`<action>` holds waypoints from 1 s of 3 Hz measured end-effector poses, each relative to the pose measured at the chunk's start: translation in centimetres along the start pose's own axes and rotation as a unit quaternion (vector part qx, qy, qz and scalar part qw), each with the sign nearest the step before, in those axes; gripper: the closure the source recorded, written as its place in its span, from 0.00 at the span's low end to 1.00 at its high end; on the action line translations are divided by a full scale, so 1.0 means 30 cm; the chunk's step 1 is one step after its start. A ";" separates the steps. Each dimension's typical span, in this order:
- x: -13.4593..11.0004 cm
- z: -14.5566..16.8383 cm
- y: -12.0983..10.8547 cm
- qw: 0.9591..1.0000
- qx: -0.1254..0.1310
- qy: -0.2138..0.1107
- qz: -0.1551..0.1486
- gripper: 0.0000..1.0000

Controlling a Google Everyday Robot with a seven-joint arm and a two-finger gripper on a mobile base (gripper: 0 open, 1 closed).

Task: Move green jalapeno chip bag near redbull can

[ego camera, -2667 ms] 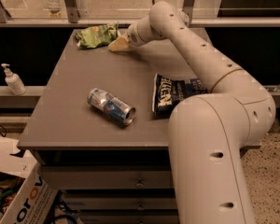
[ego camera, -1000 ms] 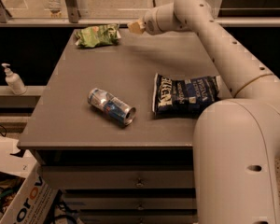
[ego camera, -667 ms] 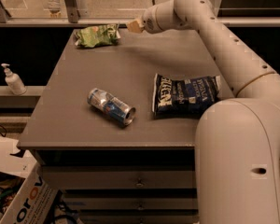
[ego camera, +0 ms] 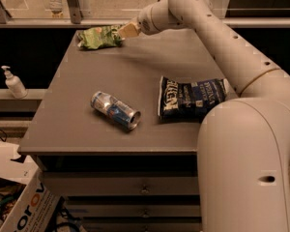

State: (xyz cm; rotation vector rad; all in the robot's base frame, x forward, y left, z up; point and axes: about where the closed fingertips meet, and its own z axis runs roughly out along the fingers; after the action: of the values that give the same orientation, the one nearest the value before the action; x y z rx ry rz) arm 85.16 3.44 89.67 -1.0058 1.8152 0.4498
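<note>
The green jalapeno chip bag lies crumpled at the far left corner of the bench, well apart from the redbull can, which lies on its side toward the front edge. The gripper is at the bag's right edge, touching it or just beside it; I cannot tell whether it is clenched or released, nor whether it has the foil. The bag looks unmoved, so the step in hand is likely the approach and grasp. The next move calls for a sure hold on the crinkled edge, then carrying the bag toward the front and setting it beside the can without nudging it, since a can on its side may roll. A dark-blue chip bag lies to the can's right.
</note>
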 end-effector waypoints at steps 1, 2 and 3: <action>0.004 0.052 0.027 1.000 0.004 0.018 -0.012 0.00; 0.034 0.113 0.029 0.999 0.010 0.039 -0.015 0.00; 0.063 0.170 0.012 0.999 0.017 0.050 0.003 0.00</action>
State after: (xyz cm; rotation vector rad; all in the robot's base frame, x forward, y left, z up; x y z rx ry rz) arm 87.45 6.28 85.64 -1.0154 1.9103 0.3771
